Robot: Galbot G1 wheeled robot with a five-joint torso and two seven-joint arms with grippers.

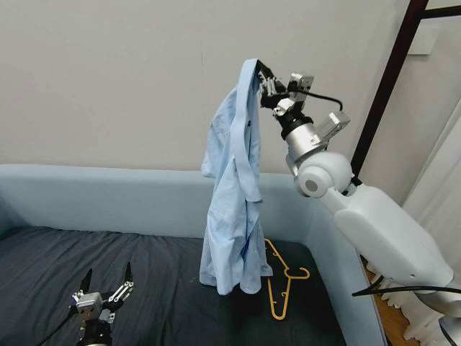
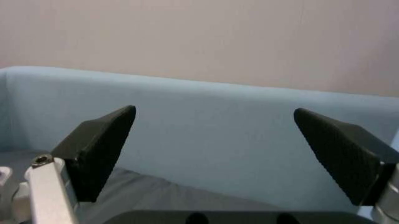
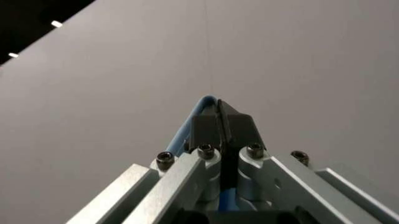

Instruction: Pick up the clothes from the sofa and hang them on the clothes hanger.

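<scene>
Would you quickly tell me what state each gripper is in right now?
Left gripper: open, empty, low over the sofa.
Right gripper: shut on the shirt, up high.

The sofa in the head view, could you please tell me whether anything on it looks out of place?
The orange hanger lies flat on the sofa seat by the armrest, not hung up. The right gripper holds the blue shirt dangling, bunched, close to it. The left gripper hovers open near the seat.
</scene>
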